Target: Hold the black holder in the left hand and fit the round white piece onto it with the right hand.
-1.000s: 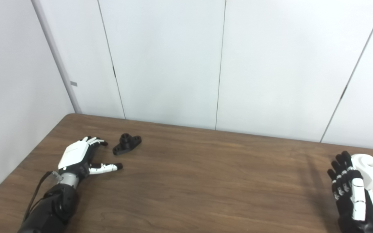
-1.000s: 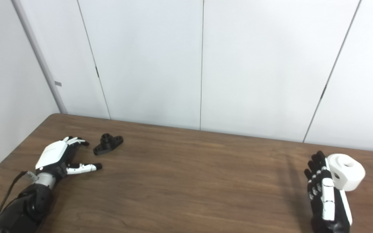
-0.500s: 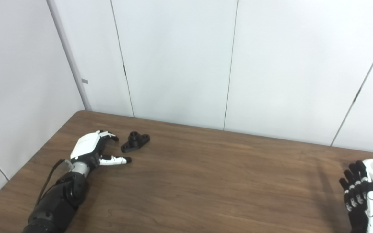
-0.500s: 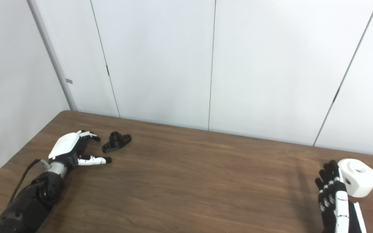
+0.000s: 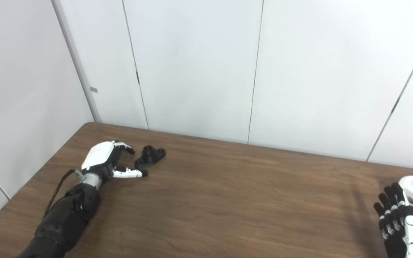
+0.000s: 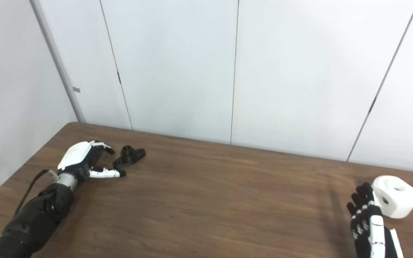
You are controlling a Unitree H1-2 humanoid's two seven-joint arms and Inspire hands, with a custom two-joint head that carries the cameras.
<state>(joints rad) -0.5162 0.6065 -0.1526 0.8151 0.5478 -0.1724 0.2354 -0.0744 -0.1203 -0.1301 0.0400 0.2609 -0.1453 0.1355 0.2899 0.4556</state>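
The black holder [image 5: 150,156], a small flanged piece with a raised collar, lies on the brown table near its far left corner. My left hand [image 5: 107,162] rests just left of it, open, the thumb stretched out below the holder and the fingers curled above it, apart from it. The round white piece [image 6: 395,196] with a centre hole sits on the table at the far right. My right hand [image 6: 369,225] stands upright and open beside its left flank, palm away from it, a small gap between them.
The brown wooden table [image 5: 228,200] runs to white wall panels [image 5: 199,64] at the back and left. The table's left edge passes close to my left forearm [image 5: 66,215].
The camera turned left and tilted between the earliest frames and half a second ago. Since then my left hand has moved closer to the holder, and my right hand has sunk lower.
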